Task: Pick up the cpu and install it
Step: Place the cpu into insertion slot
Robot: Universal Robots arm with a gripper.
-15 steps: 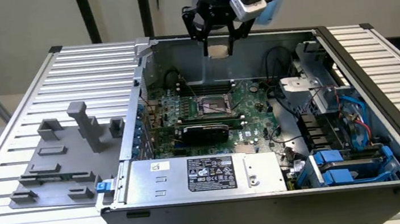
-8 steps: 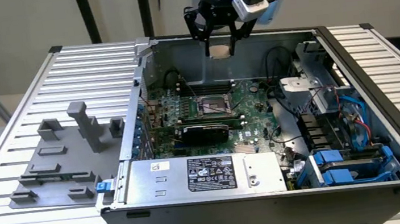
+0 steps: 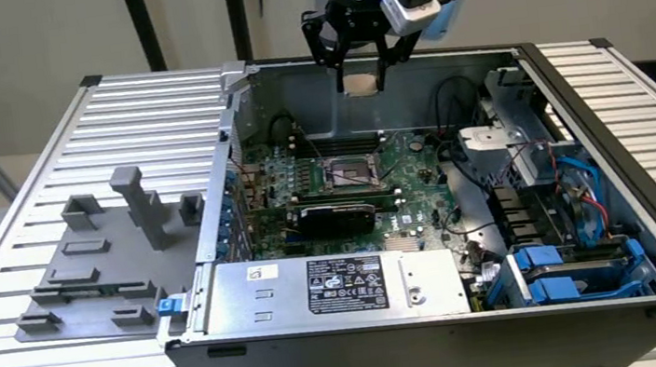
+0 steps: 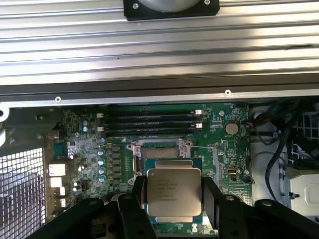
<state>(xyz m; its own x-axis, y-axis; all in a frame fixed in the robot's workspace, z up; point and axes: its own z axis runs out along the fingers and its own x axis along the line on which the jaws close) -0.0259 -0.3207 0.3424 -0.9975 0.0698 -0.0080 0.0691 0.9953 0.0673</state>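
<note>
Gripper: black two-finger gripper [image 3: 362, 74] up high over the open PC case [image 3: 448, 342], toward its back wall in the ext. view; wrist block w/ a blue light sits above it.
Pincer state: pinching the cpu [image 4: 173, 194] by two opposite edges, fingers [image 4: 135, 201] one each side, pads touching the chip.
Cpu: silvery metal top w/ printed text faces the wrist cam, blue-green rim round it. Held flat in the air, well clear of the board. Ext. view shows it as a small pale square at the fingertips.
Socket: square CPU socket [image 4: 158, 149] w/ metal frame on the green motherboard [image 4: 89, 144]. In the wrist view the held chip overlaps the socket's nearer edge, not seated.
RAM slots: long black slots [image 4: 149, 121] run just beside the socket on the side away from the chip; coin cell [image 4: 231, 128] near their end.
Expansion card: black card [image 3: 334, 213] lies across the board just beside the socket, on the side toward the PSU.
PSU: silver box w/ a black label [image 3: 341, 285], at the case's near wall.
Drive bays: blue caddies [image 3: 552, 273] in the corner at the ext. view's right.
Table: ribbed aluminium table [image 3: 154, 92] under the case, which lies on its side w/ the open face up.
Fixture: grey plastic fixture blocks [image 3: 89, 278] on the table, just beside the case at the ext. view's left, well apart from the gripper.
</note>
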